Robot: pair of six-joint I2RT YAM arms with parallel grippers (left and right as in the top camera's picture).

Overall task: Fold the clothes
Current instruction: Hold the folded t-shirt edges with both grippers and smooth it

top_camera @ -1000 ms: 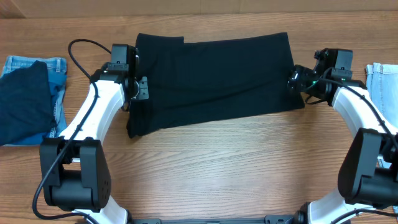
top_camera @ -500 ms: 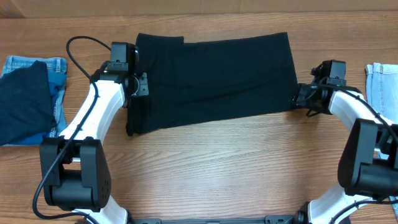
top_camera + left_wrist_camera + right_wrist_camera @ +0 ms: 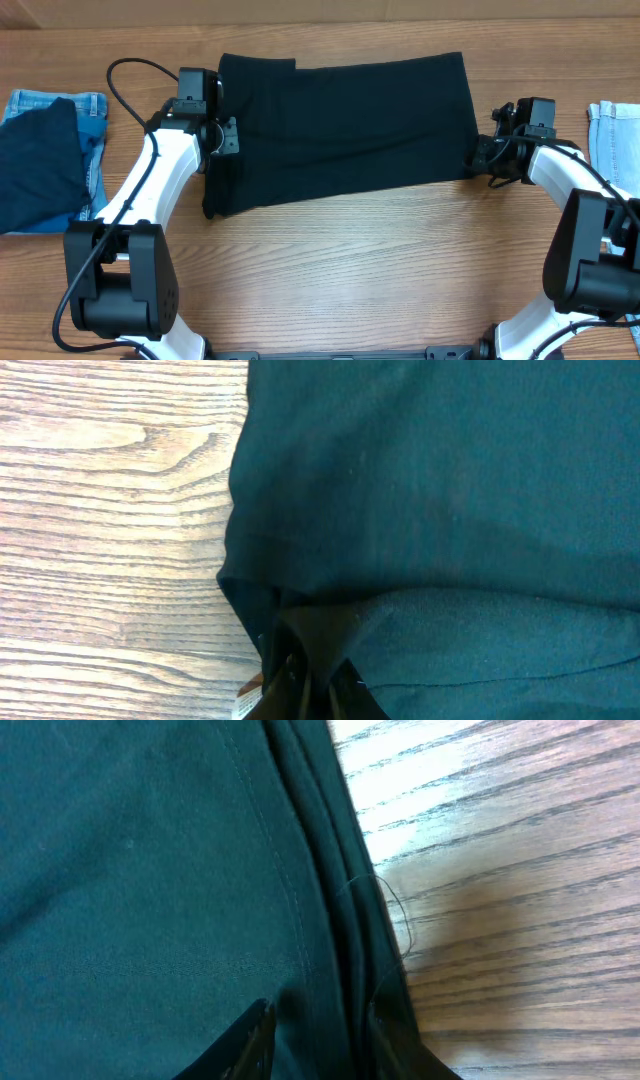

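A large black garment [image 3: 350,120] of the clothes lies spread flat across the middle of the table. My left gripper [image 3: 225,138] is at its left edge. In the left wrist view that gripper [image 3: 310,660] is shut, pinching a raised fold of the black fabric [image 3: 450,480], with a small white label [image 3: 247,703] just beside it. My right gripper [image 3: 482,155] is at the garment's lower right corner. In the right wrist view it [image 3: 320,1040] straddles the layered hem of the black cloth [image 3: 130,870], its jaws still apart with the edge between them.
A navy piece on blue denim [image 3: 40,160] lies at the far left of the table. Pale denim [image 3: 612,130] pokes in at the right edge. A black cable [image 3: 130,75] loops behind the left arm. Bare wood [image 3: 350,260] runs along the front.
My right gripper has slid down and outward to the garment's lower right corner, and its jaws have narrowed around the hem. The left gripper keeps its pinch in place.
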